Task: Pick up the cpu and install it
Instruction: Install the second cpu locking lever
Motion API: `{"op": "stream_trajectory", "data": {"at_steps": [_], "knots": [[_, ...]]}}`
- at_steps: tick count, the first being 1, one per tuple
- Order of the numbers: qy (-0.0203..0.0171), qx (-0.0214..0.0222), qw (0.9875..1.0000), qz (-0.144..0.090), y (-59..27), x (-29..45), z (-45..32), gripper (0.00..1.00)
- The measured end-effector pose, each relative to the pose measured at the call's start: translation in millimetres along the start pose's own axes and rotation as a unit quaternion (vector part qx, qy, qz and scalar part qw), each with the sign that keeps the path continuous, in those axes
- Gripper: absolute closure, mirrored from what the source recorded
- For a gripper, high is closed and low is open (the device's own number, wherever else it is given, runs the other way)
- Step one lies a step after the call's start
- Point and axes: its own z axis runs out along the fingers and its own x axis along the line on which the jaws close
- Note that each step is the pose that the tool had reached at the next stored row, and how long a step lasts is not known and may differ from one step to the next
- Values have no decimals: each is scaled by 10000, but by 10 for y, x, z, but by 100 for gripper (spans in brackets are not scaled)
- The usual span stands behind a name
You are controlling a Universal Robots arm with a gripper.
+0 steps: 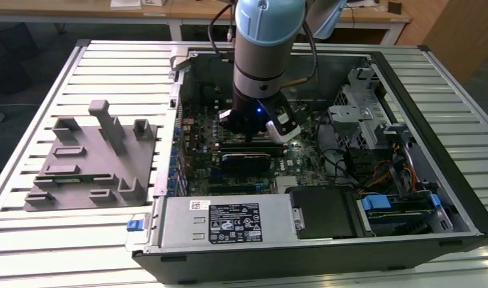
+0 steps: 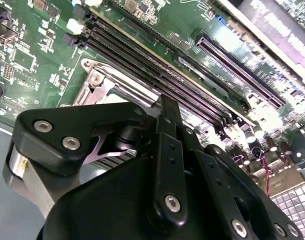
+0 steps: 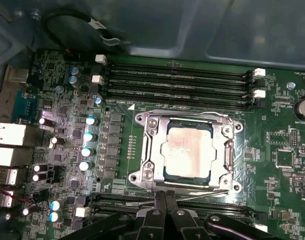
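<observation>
Motherboard [image 3: 202, 65] spreads green beneath me, seated inside an open computer case [image 1: 436, 198] that lies on a slatted table [image 1: 35, 90]. I am the arm, reaching down into the case from above. In the first wrist view the cpu [image 3: 188, 150], a small pale silvery square, lies flat inside the metal-framed socket [image 3: 147, 150] at the middle of the board. It looks seated level in its recess, so I judge the placing done; whether the socket's retention frame is latched I cannot tell.

My gripper [image 3: 163, 212] sits just beside the socket's near edge, close over the board. Its black fingers [image 3: 160, 200] meet at a thin seam in the first wrist view, pressed together with nothing between them, so I carry nothing.

Long dark memory slots [image 3: 177, 82] run along the far side of the socket, and another row lies near my fingertips. Upright capacitors [image 3: 90, 135] cluster to one side of the socket. In the exterior view, drive bays and cables [image 1: 380, 150] crowd the view's right, and the power supply [image 1: 227, 219] closes off the near end. A grey slotted plastic block [image 1: 92, 162] rests on the table at that view's left, well apart from the case. Free room for me is mainly straight upward.
</observation>
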Motion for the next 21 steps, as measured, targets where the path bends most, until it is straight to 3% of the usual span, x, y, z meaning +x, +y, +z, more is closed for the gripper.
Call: {"op": "stream_trajectory", "data": {"at_steps": [8,18,21], "knots": [[-2,-43,10000,-2,-15,26,53,89],[-7,-150,9999,-13,-50,76,73,89],[-10,-201,9998,-15,-62,95,78,89]]}}
